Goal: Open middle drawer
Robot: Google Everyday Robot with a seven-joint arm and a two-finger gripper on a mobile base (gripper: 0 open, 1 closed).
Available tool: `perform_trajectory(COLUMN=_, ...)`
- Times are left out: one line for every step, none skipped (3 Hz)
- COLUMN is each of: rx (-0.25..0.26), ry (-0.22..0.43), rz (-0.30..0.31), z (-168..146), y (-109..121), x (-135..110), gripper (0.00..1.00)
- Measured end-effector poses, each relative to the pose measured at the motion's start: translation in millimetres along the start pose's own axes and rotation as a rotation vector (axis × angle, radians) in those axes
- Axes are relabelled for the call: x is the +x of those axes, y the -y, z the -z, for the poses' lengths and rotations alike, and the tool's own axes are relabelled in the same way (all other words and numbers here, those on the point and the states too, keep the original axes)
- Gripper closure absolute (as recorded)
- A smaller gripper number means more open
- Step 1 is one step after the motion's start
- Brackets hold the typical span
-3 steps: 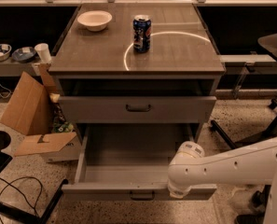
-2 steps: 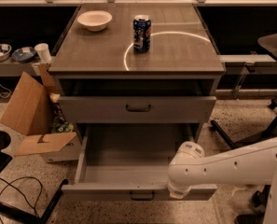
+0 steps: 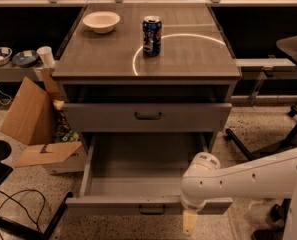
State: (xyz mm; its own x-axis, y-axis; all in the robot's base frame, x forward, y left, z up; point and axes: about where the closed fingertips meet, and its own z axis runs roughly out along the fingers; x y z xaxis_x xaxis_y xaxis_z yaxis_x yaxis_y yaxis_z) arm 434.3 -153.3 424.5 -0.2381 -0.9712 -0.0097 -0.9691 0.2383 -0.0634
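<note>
Cabinet [image 3: 188,59] middle drawer [image 3: 138,164] out, bare inside; gripper [image 3: 189,225] at front edge, grip unclear.

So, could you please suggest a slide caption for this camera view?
Middle drawer pulled well out, gripper at its front panel right of the handle; can and bowl on the cabinet top.
</note>
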Motion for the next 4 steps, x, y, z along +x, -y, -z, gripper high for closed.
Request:
perform_trajectory(rx=-0.001, ry=0.000, rz=0.000, z=0, y=0, x=0, gripper=0.00)
perform_trajectory(rx=-0.027, ry=-0.006, rz=-0.006, z=-8, y=-13, x=5, gripper=0.00)
perform_trajectory(rx=-0.112, ry=-0.021, rz=-0.045, z=-25, y=-61, x=17, gripper=0.18)
perform_trajectory(rx=-0.130, ry=-0.026, rz=-0.053, z=-24, y=-70, x=19, gripper=0.42)
